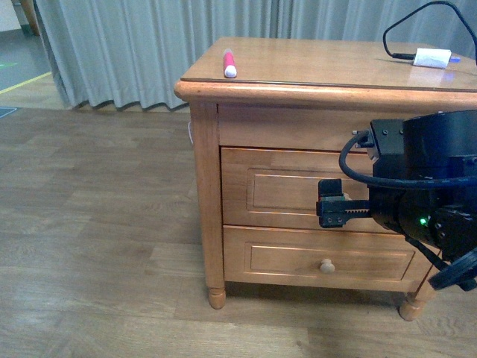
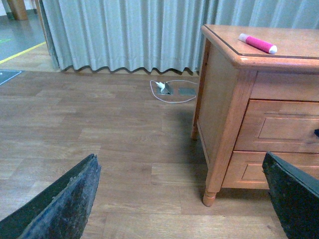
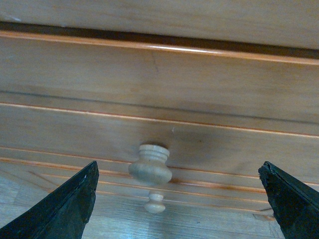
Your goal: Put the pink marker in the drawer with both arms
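Atop the cabinet (image 1: 313,91), the pink marker (image 1: 229,63); right claw (image 1: 332,203) just before the top drawer (image 1: 279,190).

A white charger plug (image 1: 432,58) with a black cable (image 1: 401,55) lies on the wooden cabinet (image 1: 205,186), near its back right corner. The lower drawer (image 1: 283,257) is shut and has a pale round knob (image 1: 326,265). Grey curtains (image 1: 149,52) hang to the wood floor (image 1: 97,224). By the curtains, a floor socket (image 2: 174,90) sits inside a loop of white cord (image 2: 169,101).
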You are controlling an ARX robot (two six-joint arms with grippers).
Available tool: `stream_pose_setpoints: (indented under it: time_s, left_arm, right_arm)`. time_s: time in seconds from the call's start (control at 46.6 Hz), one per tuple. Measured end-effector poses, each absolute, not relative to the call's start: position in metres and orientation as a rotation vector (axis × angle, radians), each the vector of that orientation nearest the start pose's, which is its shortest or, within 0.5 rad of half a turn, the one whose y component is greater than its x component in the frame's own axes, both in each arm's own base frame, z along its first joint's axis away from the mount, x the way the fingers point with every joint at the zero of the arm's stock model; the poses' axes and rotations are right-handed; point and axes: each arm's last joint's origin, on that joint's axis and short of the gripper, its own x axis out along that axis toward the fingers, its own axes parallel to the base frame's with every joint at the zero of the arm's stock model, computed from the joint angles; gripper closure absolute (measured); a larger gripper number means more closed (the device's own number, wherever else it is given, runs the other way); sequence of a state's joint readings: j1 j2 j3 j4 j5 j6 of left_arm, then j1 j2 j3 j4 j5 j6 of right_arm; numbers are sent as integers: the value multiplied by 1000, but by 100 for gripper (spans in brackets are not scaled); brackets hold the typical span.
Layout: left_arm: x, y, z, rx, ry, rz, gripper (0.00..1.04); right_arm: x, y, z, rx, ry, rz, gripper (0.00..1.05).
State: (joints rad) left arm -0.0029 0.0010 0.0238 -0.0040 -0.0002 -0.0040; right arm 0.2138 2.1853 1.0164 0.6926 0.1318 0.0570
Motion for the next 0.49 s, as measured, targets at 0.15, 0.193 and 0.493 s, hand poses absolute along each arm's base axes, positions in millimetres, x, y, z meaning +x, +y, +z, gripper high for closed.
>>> stream_pose_setpoints:
  time_s: [0.15, 0.193, 0.493]
  left_arm:
    - [96, 0, 171, -4, -19, -3, 6]
    - [96, 0, 171, -4, -19, -3, 6]
    - [96, 0, 171, -4, -19, -3, 6]
  right_arm:
    - [411, 84, 64, -29, 484, 51, 8]
    - [412, 84, 61, -31, 490, 47, 8]
    - [416, 82, 51, -13, 507, 27, 8]
